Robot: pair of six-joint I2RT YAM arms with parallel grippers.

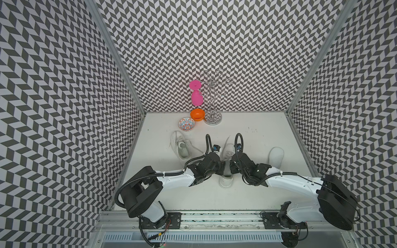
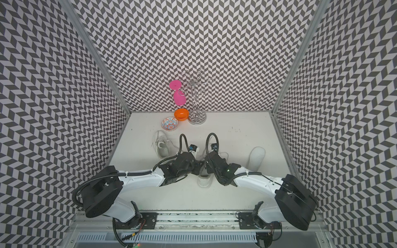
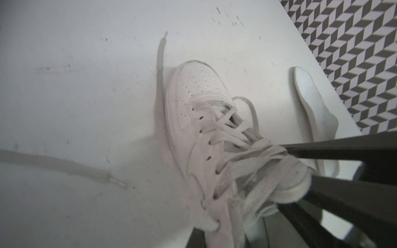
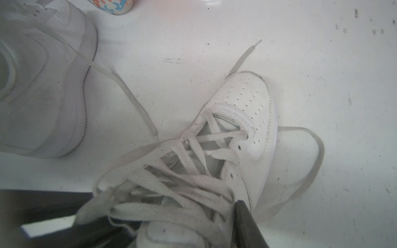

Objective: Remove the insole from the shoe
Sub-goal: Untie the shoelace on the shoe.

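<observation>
Centre of the table (image 1: 214, 197): one white shoe (image 1: 228, 149), toe pointed away, was attended from both sides. The left fingers (image 3: 335, 150) were closing on the side edge of its opening; whether the right fingers (image 4: 247, 221), set against its side, gripped anything could not be told. Its insole was judged hidden inside. Step: throat being opened. Next required: a pinch on the insole's heel edge. Farther off: loose insole (image 1: 276, 156), second shoe (image 1: 182, 148).

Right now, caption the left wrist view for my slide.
Close-up: left tool pinching the white sneaker's side edge at the opening, a loose insole lying beside it on the table.
</observation>
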